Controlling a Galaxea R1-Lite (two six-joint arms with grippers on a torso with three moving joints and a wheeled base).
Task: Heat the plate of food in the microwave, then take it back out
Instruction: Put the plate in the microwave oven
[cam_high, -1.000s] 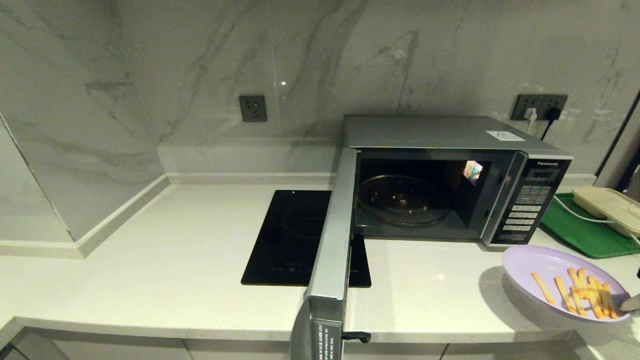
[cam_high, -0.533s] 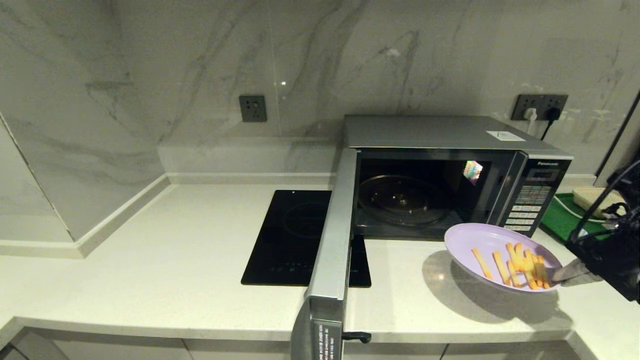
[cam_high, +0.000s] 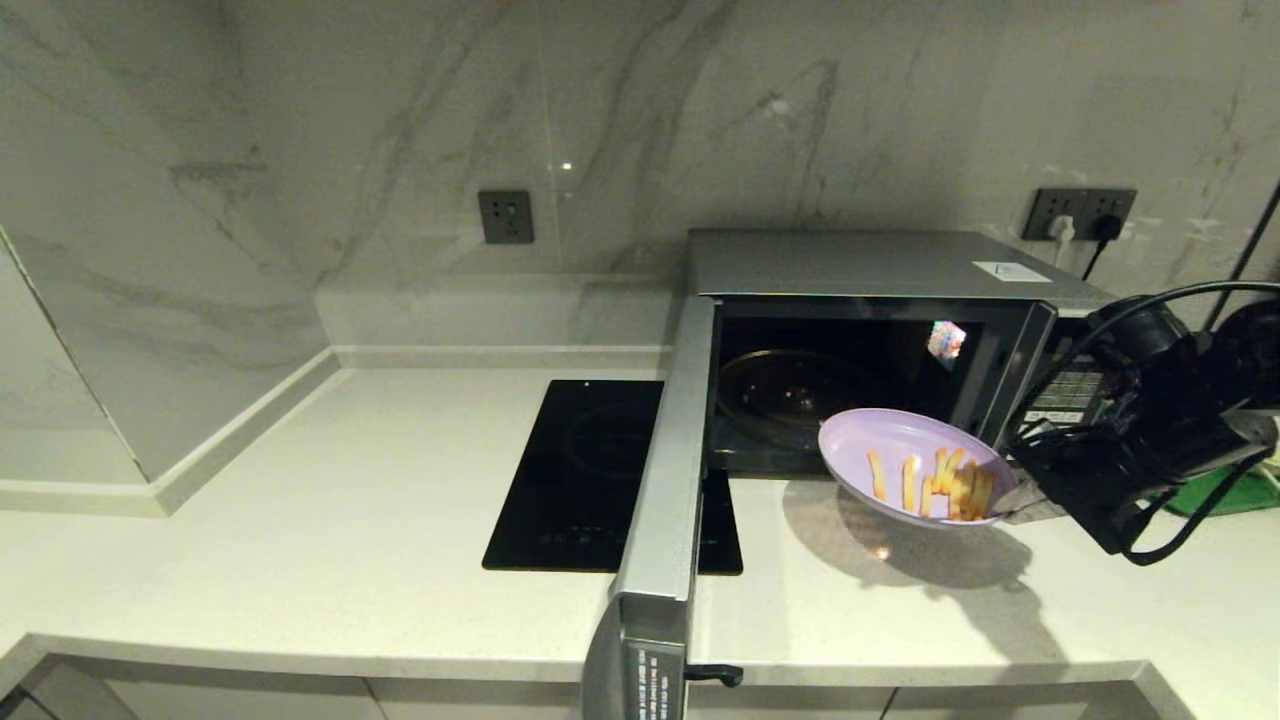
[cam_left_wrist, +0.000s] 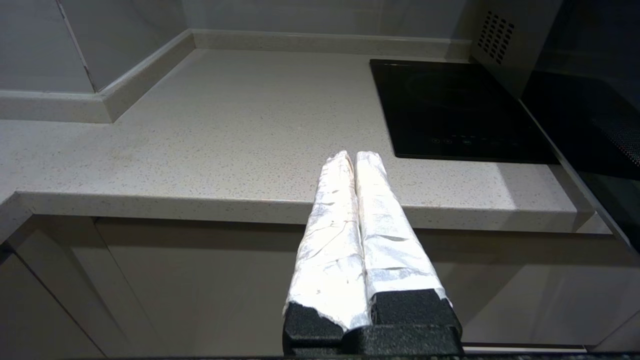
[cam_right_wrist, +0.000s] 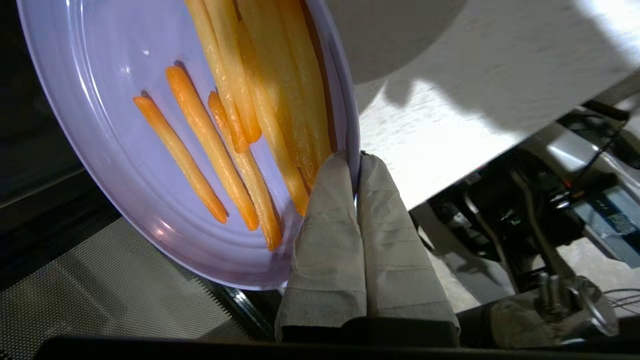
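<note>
My right gripper (cam_high: 1005, 500) is shut on the near right rim of the lilac plate of food (cam_high: 900, 450), holding it tilted in the air just in front of the microwave's (cam_high: 880, 265) open cavity. In the right wrist view the taped fingers (cam_right_wrist: 325, 225) pinch the plate (cam_right_wrist: 110, 125) rim, with the orange-yellow sticks (cam_right_wrist: 210, 145) slid toward that rim. The glass turntable (cam_high: 775, 395) is bare behind the plate. The microwave door (cam_high: 665, 500) stands swung open toward me. My left gripper (cam_left_wrist: 354, 157) is held shut and empty in front of the counter's front edge, out of the head view.
A flat black induction cooktop (cam_high: 590, 470) lies left of the open door. My right arm (cam_high: 1150, 420) covers the keypad panel. A green mat (cam_high: 1215, 490) lies at the far right. Wall sockets (cam_high: 505, 216) sit on the marble backsplash.
My right arm has carried the plate left from the counter's right end to the mouth of the microwave. The plate is tilted about the same. The left arm has not moved.
</note>
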